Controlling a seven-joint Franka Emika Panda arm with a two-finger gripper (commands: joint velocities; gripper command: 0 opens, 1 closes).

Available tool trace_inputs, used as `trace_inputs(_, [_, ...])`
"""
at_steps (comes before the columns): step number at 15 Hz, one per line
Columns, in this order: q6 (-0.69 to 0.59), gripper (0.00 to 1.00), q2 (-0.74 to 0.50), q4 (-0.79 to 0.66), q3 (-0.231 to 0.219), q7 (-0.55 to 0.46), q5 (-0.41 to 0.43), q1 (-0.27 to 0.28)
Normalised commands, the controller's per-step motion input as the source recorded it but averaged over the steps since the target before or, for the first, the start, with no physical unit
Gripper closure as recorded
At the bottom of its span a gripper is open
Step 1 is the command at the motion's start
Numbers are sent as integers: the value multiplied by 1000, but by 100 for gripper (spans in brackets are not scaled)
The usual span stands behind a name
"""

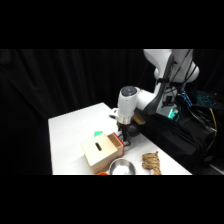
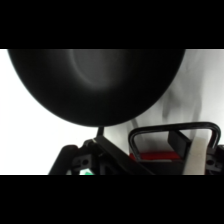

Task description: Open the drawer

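Wooden box (image 1: 101, 153) is seen near the table's (image 1: 70, 132) front edge, dark slot on top; a green block (image 1: 98, 133) sits just behind it. Drawer (image 1: 117, 141) with its red-orange front faces right, and the gripper (image 1: 123, 136) is lowered right at it. In the wrist view the black loop handle (image 2: 175, 131) is seen close; the fingers are wide open. A metal bowl (image 1: 122, 168) and a woven object (image 1: 151, 162) lie further right. No legible writing.
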Motion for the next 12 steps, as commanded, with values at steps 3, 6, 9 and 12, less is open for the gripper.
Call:
trace_inputs(3, [-479, 0, -479, 39, 243, -6, -338, -319])
trace_inputs(6, [-405, 0, -417, 26, 370, -114, -156, -418])
trace_inputs(9, [-426, 0, -398, 30, 351, -278, 19, -400])
trace_inputs(12, [-422, 0, -358, 81, 291, -407, 185, -333])
